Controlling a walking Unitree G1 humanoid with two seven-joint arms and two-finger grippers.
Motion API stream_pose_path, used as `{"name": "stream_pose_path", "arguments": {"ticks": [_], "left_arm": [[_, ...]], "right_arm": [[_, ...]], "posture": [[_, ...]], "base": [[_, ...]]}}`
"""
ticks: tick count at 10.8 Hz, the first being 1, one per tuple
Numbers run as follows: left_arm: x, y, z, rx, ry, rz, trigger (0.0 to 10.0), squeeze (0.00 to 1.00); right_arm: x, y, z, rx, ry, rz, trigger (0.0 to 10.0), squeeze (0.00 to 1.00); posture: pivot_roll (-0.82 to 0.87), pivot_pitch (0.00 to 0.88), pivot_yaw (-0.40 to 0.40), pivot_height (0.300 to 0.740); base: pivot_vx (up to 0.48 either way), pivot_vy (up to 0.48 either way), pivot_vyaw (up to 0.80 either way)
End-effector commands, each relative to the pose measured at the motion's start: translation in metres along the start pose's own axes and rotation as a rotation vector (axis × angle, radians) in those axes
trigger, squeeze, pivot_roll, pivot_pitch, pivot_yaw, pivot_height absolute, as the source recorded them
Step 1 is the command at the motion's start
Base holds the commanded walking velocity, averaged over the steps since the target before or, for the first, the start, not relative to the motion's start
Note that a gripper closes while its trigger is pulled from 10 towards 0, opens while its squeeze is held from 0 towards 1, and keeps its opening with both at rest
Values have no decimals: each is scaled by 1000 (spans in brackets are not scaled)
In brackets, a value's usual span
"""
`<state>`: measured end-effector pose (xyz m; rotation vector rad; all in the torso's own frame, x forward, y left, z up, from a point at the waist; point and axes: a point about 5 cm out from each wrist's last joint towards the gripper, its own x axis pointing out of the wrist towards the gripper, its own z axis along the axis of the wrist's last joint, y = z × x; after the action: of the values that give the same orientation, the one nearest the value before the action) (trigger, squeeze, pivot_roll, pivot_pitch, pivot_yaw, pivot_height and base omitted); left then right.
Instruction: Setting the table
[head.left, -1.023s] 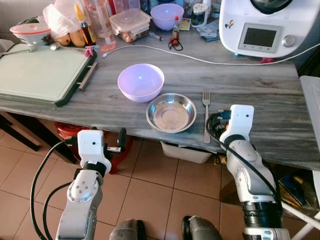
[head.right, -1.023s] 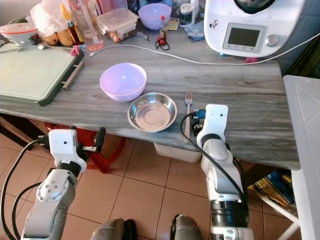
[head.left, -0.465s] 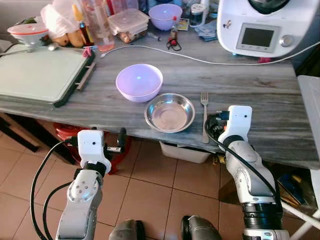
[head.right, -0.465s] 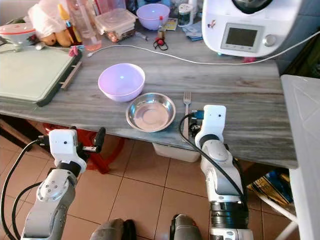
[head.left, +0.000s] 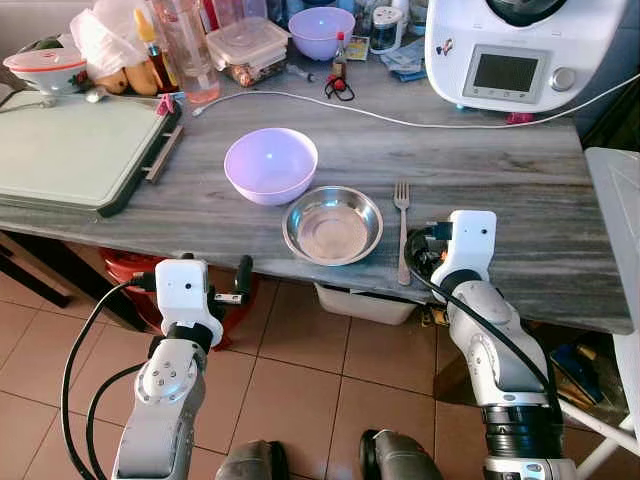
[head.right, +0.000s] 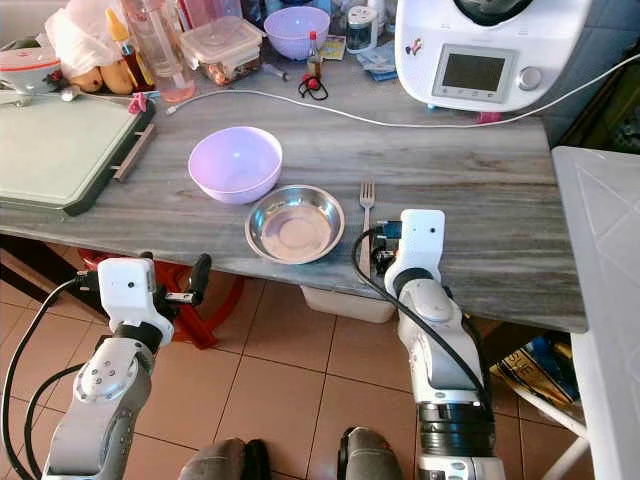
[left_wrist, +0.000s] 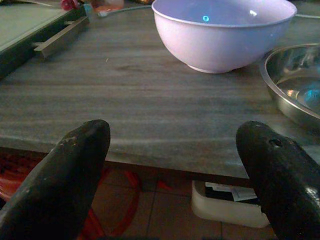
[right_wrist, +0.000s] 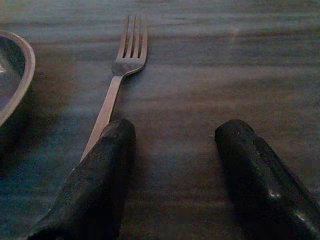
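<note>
Hovering over the table's (head.left: 520, 200) near edge, my right gripper (right_wrist: 172, 165) is holding its fingers spread, gripping nothing; the fork (head.left: 402, 232) is lying just beside it, right of the steel bowl (head.left: 332, 224). My left gripper (left_wrist: 172, 165) is gaping empty just in front of the edge.

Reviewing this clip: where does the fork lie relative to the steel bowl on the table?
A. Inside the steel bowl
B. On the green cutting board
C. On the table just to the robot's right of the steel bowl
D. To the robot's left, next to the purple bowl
C. The fork lies flat on the table, tines pointing away from the robot, just right of the steel bowl, with the open right end effector at its handle end.
</note>
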<state>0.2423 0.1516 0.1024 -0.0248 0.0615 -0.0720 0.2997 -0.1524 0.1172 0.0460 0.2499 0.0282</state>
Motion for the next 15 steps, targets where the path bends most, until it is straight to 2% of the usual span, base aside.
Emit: {"name": "stream_pose_path", "arguments": {"ticks": [1, 8, 9, 14, 15], "left_arm": [[0, 1, -1, -2, 5, 1, 10000, 0], [1, 2, 0, 0, 2, 4, 10000, 0], [1, 2, 0, 0, 1, 4, 10000, 0], [-2, 2, 4, -7, -17, -6, 10000, 0], [-2, 2, 6, 3, -26, -19, 10000, 0]], "right_arm": [[1, 15, -13, 31, 71, 76, 10000, 0], [6, 24, -12, 37, 74, 132, 10000, 0], [3, 20, -12, 25, 64, 120, 10000, 0], [-33, -21, 0, -71, -78, -34, 10000, 0], [-45, -34, -7, -122, -89, -132, 10000, 0]], "posture": [[-24, 135, 59, 740], [-18, 133, 60, 740], [-17, 132, 60, 740], [-31, 115, 62, 740], [-36, 101, 67, 740]], "base": [[0, 0, 0], [0, 0, 0], [0, 0, 0], [0, 0, 0], [0, 0, 0]]}}
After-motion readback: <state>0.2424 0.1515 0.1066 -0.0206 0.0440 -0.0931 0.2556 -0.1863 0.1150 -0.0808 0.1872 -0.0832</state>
